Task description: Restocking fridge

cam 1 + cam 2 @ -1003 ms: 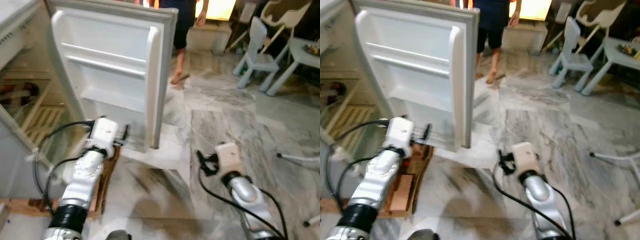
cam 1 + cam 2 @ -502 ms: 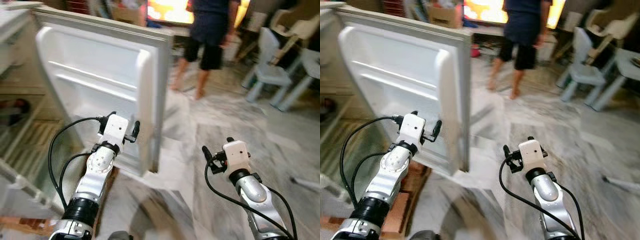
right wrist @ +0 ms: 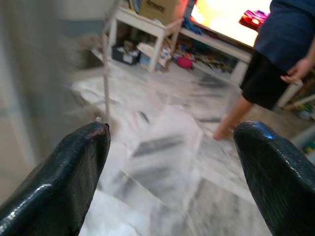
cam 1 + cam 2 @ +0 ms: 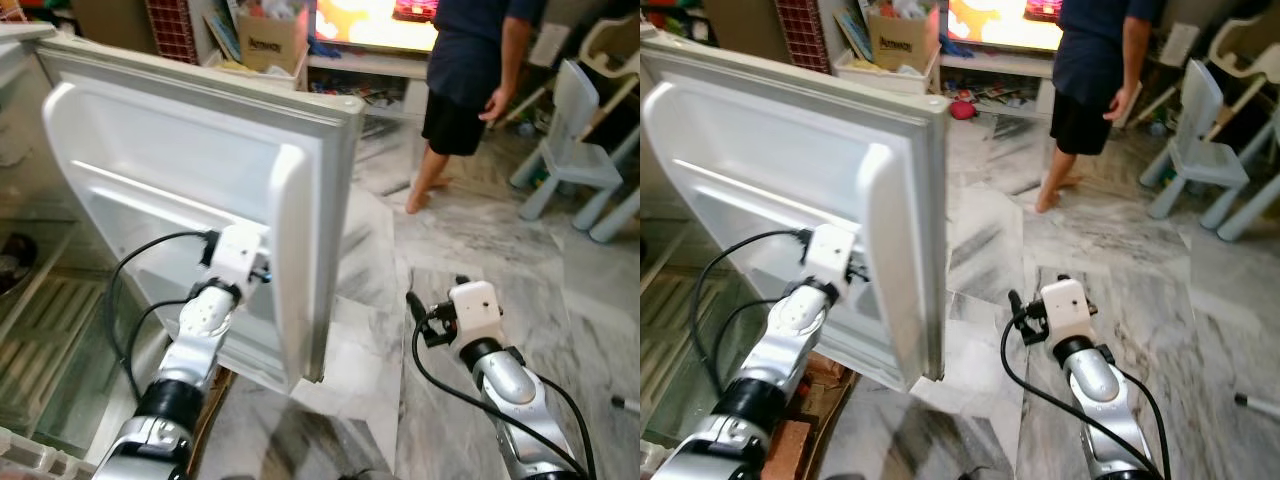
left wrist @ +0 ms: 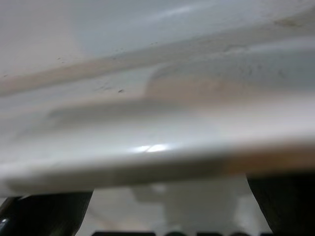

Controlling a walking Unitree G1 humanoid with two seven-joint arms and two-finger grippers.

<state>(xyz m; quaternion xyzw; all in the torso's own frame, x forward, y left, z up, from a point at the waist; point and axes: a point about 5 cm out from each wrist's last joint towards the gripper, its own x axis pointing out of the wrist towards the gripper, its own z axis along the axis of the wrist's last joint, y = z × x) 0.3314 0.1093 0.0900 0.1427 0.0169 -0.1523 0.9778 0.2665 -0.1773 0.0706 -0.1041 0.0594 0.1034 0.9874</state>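
The white fridge door stands open with its moulded inner side and shelf rails facing me. My left gripper is right up against that inner face, next to the raised rim at the door's free edge. In the left wrist view the door liner is very close, and the black fingers sit wide apart, so the gripper is open. My right gripper hovers over the marble floor to the right of the door. It is open, with nothing between its fingers.
The fridge interior with wire shelves lies at the left. A person stands on the marble floor beyond the door. A pale plastic chair is at the right, and a cardboard box sits on a low shelf behind. Wooden blocks lie under the fridge.
The camera has risen and swung. My left gripper has gone forward to the door's inner face. The right gripper has lifted a little. The person has stepped to the right.
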